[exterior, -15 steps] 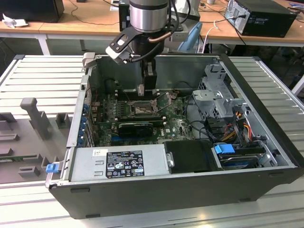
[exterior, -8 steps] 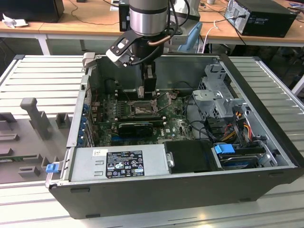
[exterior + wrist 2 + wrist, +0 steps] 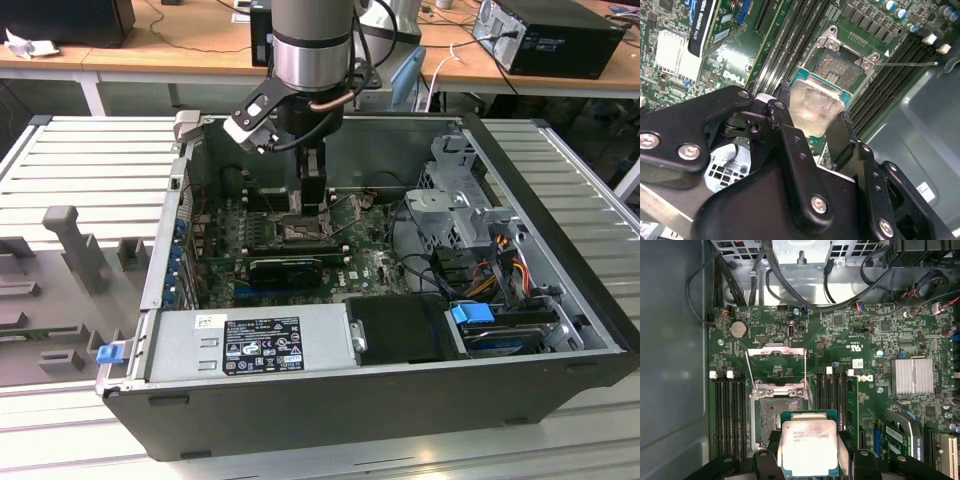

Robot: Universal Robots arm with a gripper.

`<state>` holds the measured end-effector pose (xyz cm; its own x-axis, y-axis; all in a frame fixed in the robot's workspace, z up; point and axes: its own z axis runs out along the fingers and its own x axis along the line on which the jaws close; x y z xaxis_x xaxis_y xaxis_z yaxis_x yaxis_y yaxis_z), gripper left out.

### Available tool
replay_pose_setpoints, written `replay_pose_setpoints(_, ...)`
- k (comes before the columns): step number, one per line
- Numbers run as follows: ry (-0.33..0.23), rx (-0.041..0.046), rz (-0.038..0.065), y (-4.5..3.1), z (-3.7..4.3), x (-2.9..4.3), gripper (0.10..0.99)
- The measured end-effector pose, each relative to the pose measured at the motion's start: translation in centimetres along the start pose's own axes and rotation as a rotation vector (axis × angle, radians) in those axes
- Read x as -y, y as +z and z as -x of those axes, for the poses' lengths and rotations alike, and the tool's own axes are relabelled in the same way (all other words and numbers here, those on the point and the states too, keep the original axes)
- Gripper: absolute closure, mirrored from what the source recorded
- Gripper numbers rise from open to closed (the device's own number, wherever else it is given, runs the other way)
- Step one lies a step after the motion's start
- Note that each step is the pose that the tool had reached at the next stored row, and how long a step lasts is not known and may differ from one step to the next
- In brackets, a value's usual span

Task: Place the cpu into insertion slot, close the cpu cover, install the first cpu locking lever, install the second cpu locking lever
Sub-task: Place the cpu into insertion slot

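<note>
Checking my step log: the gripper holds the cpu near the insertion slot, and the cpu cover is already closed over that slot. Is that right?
Not quite. The cpu cover is open, folded back off the insertion slot, whose contacts lie bare in the first wrist view. The rest holds: the gripper grips the cpu near the slot.

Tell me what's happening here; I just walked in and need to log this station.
A robot arm reaches into an open computer case. Its pincer grips the cpu by its edges, close to the insertion slot but not yet seated in it. The cpu cover is folded open.
</note>
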<state>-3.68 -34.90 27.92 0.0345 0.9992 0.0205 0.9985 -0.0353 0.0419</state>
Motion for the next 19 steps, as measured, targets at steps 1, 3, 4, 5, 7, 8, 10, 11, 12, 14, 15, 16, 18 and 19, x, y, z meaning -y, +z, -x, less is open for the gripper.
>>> replay_pose_setpoints(1, 0.0, 0.0, 0.0, 0.1, 0.0, 0.01, 0.557)
replay_pose_setpoints(3, 0.0, 0.0, 0.0, 0.4, 0.0, 0.02, 0.557)
replay_pose_setpoints(4, 0.0, 0.0001, 0.0, 0.59, -0.03, 0.04, 0.557)
replay_pose_setpoints(5, -0.004, -0.0001, 0.0, 0.89, -0.15, 0.06, 0.557)
replay_pose_setpoints(7, -0.035, -0.0015, -0.001, 1.46, -0.27, 0.08, 0.557)
replay_pose_setpoints(8, -0.045, -0.002, -0.001, 1.59, -0.3, 0.1, 0.557)
replay_pose_setpoints(10, -0.064, -0.0024, -0.001, 1.89, -0.54, 0.12, 0.557)
replay_pose_setpoints(11, -0.07, -0.0029, -0.001, 2.06, -0.75, 0.14, 0.557)
replay_pose_setpoints(12, -0.074, -0.0031, -0.001, 2.24, -0.88, 0.15, 0.557)
replay_pose_setpoints(14, -0.078, -0.0033, -0.001, 2.62, -1.19, 0.21, 0.557)
replay_pose_setpoints(15, -0.079, -0.0034, -0.001, 2.82, -1.32, 0.28, 0.557)
replay_pose_setpoints(16, -0.079, -0.0032, -0.001, 3.0, -1.5, 0.33, 0.557)
replay_pose_setpoints(18, -0.079, -0.0036, -0.001, 3.4, -1.74, 0.56, 0.557)
replay_pose_setpoints(19, -0.079, -0.0033, -0.001, 3.49, -1.78, 0.68, 0.557)
